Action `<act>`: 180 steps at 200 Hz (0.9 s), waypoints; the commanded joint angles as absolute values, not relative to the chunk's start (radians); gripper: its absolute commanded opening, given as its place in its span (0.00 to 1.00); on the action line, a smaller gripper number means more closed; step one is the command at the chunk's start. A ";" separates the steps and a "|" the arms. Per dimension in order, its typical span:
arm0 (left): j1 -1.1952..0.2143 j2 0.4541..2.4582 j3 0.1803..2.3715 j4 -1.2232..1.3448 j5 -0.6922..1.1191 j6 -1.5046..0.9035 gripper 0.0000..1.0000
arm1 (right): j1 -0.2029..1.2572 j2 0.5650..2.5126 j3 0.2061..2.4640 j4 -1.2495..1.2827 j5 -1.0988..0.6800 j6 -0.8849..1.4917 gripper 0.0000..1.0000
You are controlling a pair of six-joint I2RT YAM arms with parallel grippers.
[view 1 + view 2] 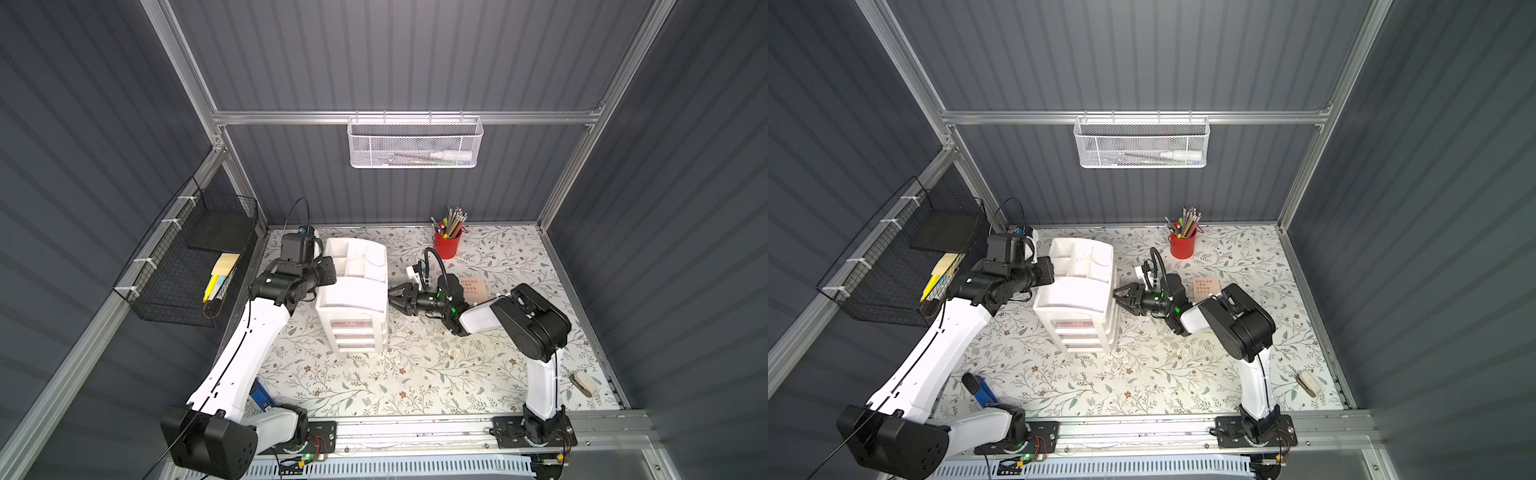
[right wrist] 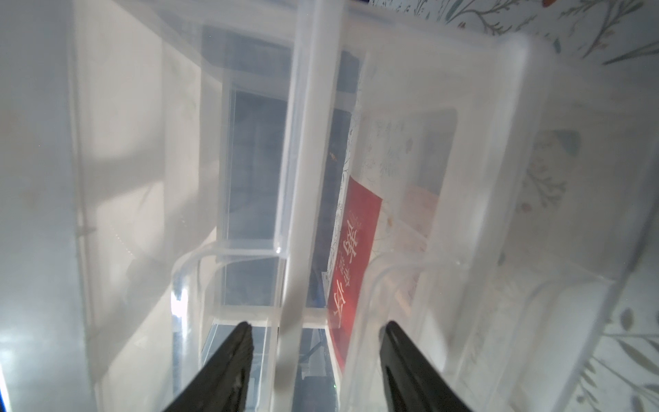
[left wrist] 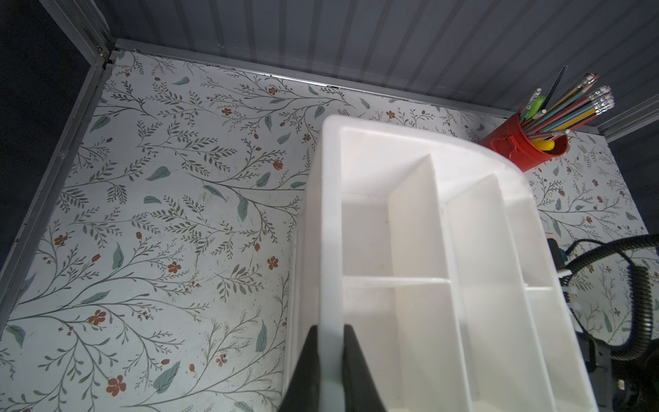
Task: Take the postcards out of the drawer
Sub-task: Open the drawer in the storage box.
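Observation:
A white drawer organiser (image 1: 353, 291) (image 1: 1077, 291) stands mid-table. Red shows through the clear front of its top drawer (image 1: 353, 323). In the right wrist view a red postcard with white characters (image 2: 356, 257) lies inside the translucent drawer (image 2: 499, 178), with a pale card (image 2: 420, 214) blurred beside it. One peach postcard (image 1: 476, 290) (image 1: 1206, 288) lies on the table by the right arm. My left gripper (image 3: 330, 326) (image 1: 332, 270) is shut on the organiser's top rim (image 3: 328, 214). At the organiser's right side my right gripper (image 2: 317, 323) (image 1: 392, 296) is open around a translucent bar.
A red pencil cup (image 1: 447, 245) stands at the back. On the left wall hangs a black wire basket (image 1: 183, 270) with yellow pads, on the back wall a white mesh basket (image 1: 415, 143). A small white object (image 1: 584, 383) lies front right, a blue one (image 1: 262, 397) front left.

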State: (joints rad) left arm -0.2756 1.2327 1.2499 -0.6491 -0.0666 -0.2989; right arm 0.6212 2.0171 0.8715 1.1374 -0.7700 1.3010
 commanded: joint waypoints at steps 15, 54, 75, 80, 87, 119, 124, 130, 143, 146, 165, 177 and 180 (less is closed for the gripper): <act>-0.284 1.266 1.239 -0.707 -0.046 -0.284 0.00 | 0.653 2.001 0.871 1.259 -0.805 1.316 0.50; -0.284 1.269 1.239 -0.711 -0.049 -0.283 0.00 | 0.648 1.995 0.862 1.281 -0.804 1.318 0.48; -0.284 1.270 1.239 -0.713 -0.051 -0.284 0.00 | 0.640 1.987 0.848 1.292 -0.802 1.318 0.49; -0.284 1.271 1.240 -0.713 -0.051 -0.284 0.00 | 0.636 1.983 0.844 1.295 -0.801 1.318 0.49; -0.284 1.272 1.241 -0.714 -0.053 -0.284 0.00 | 0.631 1.981 0.837 1.302 -0.801 1.320 0.49; -0.284 1.278 1.242 -0.717 -0.058 -0.285 0.00 | 0.611 1.977 0.816 1.345 -0.802 1.338 0.49; -0.284 1.279 1.243 -0.718 -0.059 -0.284 0.00 | 0.608 1.975 0.815 1.344 -0.804 1.338 0.49; -0.284 1.280 1.243 -0.719 -0.061 -0.284 0.00 | 0.606 1.975 0.812 1.344 -0.805 1.338 0.49; -0.284 1.282 1.244 -0.721 -0.063 -0.284 0.00 | 0.604 1.973 0.809 1.347 -0.807 1.336 0.49; -0.284 1.283 1.243 -0.721 -0.063 -0.284 0.00 | 0.603 1.973 0.808 1.351 -0.807 1.338 0.49; -0.284 1.282 1.246 -0.723 -0.067 -0.284 0.00 | 0.601 1.973 0.807 1.359 -0.810 1.340 0.50; -0.284 1.284 1.246 -0.724 -0.069 -0.284 0.00 | 0.599 1.973 0.805 1.371 -0.811 1.342 0.50; -0.284 1.284 1.246 -0.724 -0.069 -0.284 0.00 | 0.600 1.975 0.806 1.374 -0.812 1.342 0.50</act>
State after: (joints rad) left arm -0.2806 1.2476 1.2564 -0.6384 -0.0532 -0.2985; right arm 0.6048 2.0174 0.8040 1.2381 -0.7757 1.3293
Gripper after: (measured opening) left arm 0.119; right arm 0.498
